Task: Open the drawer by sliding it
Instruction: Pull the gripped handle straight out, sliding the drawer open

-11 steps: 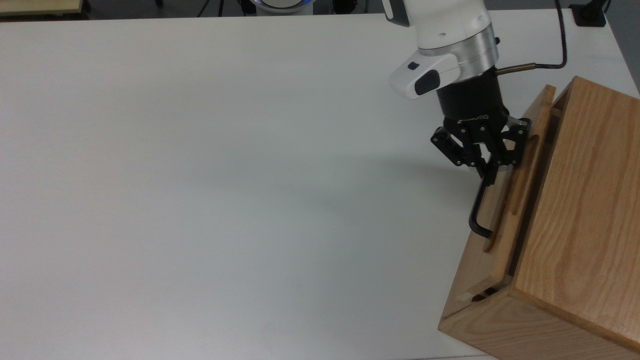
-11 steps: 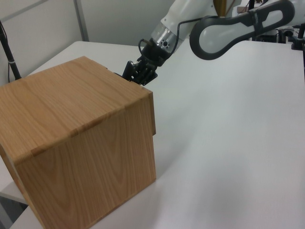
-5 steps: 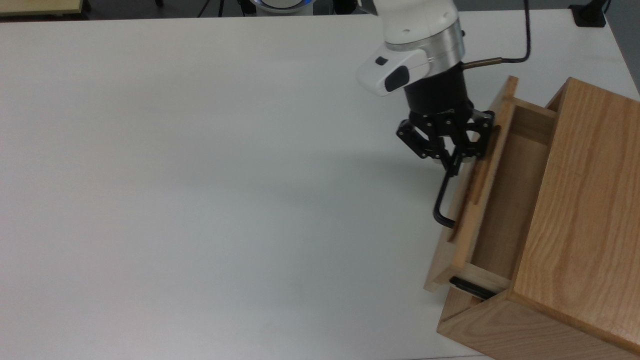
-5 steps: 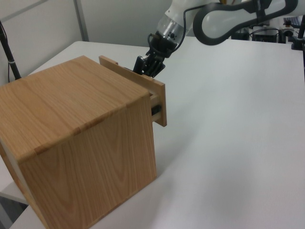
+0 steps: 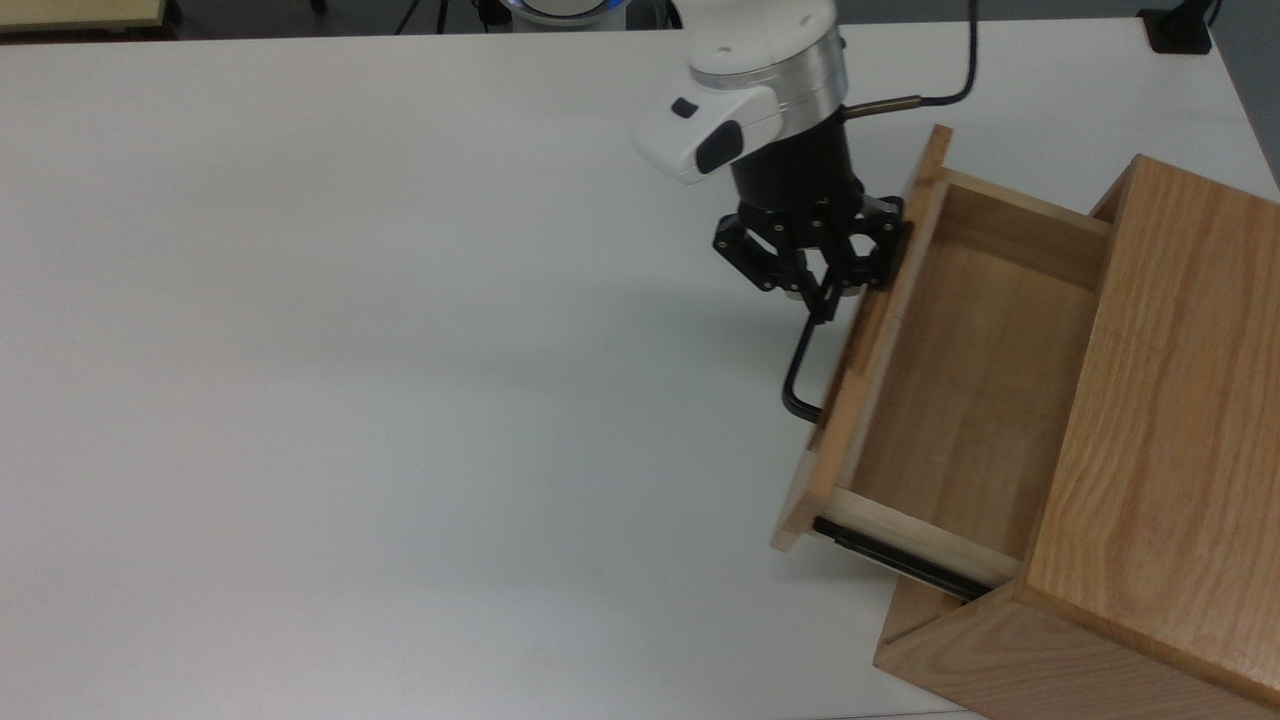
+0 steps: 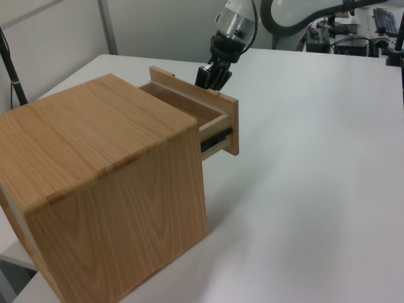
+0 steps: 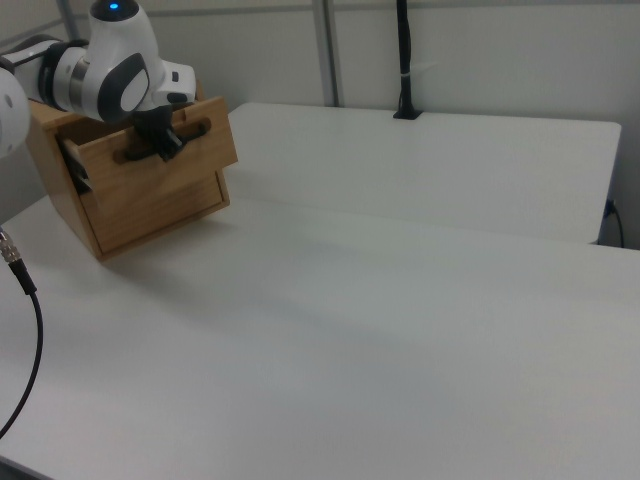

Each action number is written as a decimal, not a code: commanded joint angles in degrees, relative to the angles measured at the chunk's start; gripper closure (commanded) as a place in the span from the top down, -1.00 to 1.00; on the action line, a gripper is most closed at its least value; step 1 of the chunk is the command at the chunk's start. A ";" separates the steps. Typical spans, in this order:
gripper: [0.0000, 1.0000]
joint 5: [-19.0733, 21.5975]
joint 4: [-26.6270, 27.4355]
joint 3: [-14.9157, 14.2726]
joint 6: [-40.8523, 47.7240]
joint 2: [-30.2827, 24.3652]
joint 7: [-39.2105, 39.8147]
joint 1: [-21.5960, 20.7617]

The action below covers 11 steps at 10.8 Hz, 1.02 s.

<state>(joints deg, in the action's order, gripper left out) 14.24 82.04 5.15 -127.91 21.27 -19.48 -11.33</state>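
Observation:
The light oak drawer stands pulled well out of its wooden cabinet toward the top view's left, and its inside looks empty. A black side rail shows under its near side. My gripper is shut on the upper part of the black bar handle on the front panel. In the left view the gripper sits against the drawer's front panel. In the right view the gripper holds the handle of the drawer.
The white table spreads wide to the top view's left of the drawer. My arm's cable runs behind the wrist. A black post stands at the table's far edge in the right view.
The gripper has moved toward the top view's left with the handle in it, sliding the drawer from nearly closed to well out of the cabinet.

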 commanded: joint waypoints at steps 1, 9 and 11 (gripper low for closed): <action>-1.00 -0.79 3.13 -0.40 5.65 -4.30 10.33 3.41; -1.00 -1.32 2.78 -0.40 15.93 -6.68 23.51 10.70; -1.00 -1.41 2.95 -0.49 16.72 -7.11 26.32 12.46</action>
<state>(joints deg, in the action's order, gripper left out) 15.37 82.19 5.20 -112.64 17.81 -4.44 -0.88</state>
